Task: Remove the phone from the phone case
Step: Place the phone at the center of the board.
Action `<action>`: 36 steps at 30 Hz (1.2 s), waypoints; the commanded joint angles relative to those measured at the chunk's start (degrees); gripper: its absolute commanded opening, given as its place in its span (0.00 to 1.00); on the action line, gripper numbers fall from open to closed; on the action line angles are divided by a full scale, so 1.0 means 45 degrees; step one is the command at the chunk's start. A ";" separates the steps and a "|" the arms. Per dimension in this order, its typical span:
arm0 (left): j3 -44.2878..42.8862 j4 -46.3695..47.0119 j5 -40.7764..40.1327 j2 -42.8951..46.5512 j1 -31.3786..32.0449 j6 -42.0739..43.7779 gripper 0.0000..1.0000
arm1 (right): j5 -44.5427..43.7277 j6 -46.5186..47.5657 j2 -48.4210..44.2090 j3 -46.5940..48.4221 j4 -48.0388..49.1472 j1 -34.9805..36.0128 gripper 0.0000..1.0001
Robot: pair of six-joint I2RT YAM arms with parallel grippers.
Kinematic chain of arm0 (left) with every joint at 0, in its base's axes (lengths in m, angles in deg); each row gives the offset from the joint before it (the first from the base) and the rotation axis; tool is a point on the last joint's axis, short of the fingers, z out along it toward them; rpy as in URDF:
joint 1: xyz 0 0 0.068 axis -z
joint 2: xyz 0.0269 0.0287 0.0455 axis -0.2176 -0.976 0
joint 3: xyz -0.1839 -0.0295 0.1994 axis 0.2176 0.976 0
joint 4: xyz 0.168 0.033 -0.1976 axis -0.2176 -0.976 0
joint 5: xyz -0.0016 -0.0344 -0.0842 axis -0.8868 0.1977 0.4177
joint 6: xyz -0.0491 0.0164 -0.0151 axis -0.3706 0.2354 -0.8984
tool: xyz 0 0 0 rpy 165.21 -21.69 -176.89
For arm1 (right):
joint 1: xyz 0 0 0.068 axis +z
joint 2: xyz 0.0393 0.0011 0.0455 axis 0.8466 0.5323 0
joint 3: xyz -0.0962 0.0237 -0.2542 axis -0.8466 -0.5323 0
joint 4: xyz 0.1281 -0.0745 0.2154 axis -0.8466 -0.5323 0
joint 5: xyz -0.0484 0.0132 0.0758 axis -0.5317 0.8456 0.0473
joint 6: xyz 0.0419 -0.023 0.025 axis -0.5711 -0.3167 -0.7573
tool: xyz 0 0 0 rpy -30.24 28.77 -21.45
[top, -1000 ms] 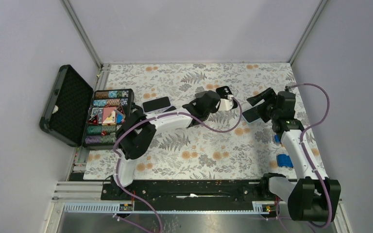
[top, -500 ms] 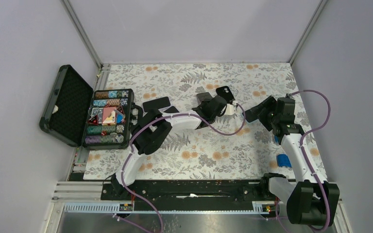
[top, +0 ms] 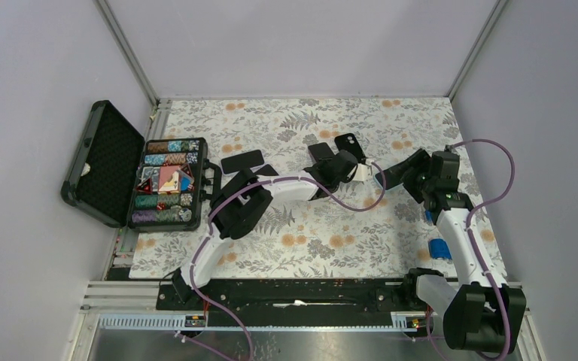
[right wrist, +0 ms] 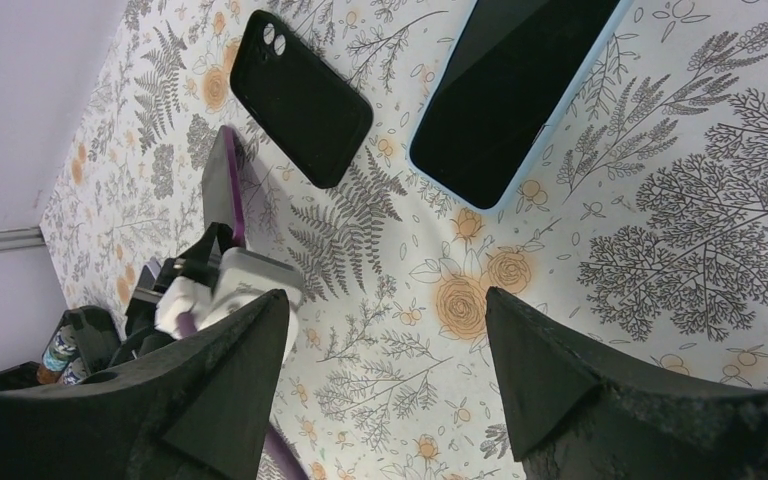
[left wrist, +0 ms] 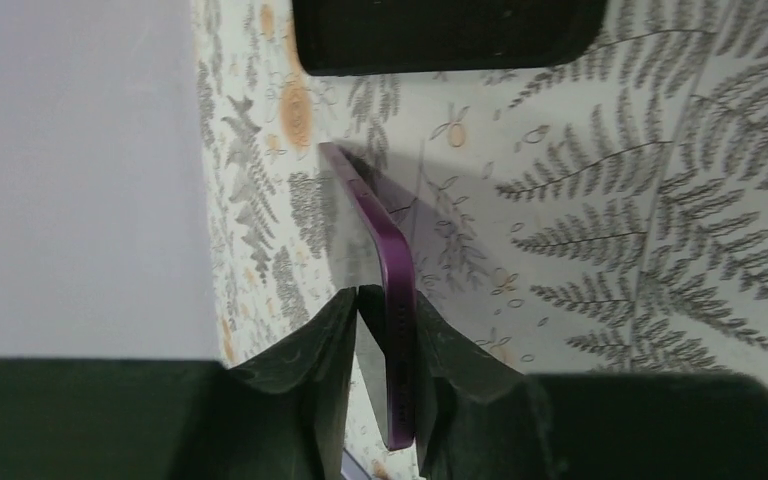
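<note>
**Left gripper**: my jaws stand narrow, with the purple phone edge-on between them. In the left wrist view both fingers lie against its sides with no gap that I can make out, so I record it as gripped near one end. The phone is tilted, and its far end reaches down toward the floral cloth. Whether it touches there I cannot tell.

**Phone case**: black, lying flat on the cloth, open side up, with the camera opening showing. It lies just beside the phone's far end and apart from it. The phone is outside the case.

**Right gripper**: my jaws are spread wide and hold nothing. They hang above the cloth to the right of the case, near a second phone in a pale blue surround that lies flat, screen up.

**Elsewhere:** an open box of chips sits at the left edge of the cloth, with another dark phone beside it.
</note>
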 commanded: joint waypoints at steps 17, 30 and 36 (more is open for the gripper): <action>-0.1542 -0.2031 0.2157 -0.0209 0.0014 -0.1132 0.54 | -0.0134 0.0634 -0.0423 0.0600 -0.0651 -0.0525 0.79; -0.1261 -0.3118 0.4709 0.2474 -0.0400 -0.3797 0.99 | 0.1132 0.1766 0.2051 0.2063 -0.1514 -0.0545 1.00; 0.1572 -0.0952 0.4703 0.5655 -0.0660 -0.5042 0.99 | 0.0645 0.2000 0.4752 0.3756 -0.2267 -0.0545 1.00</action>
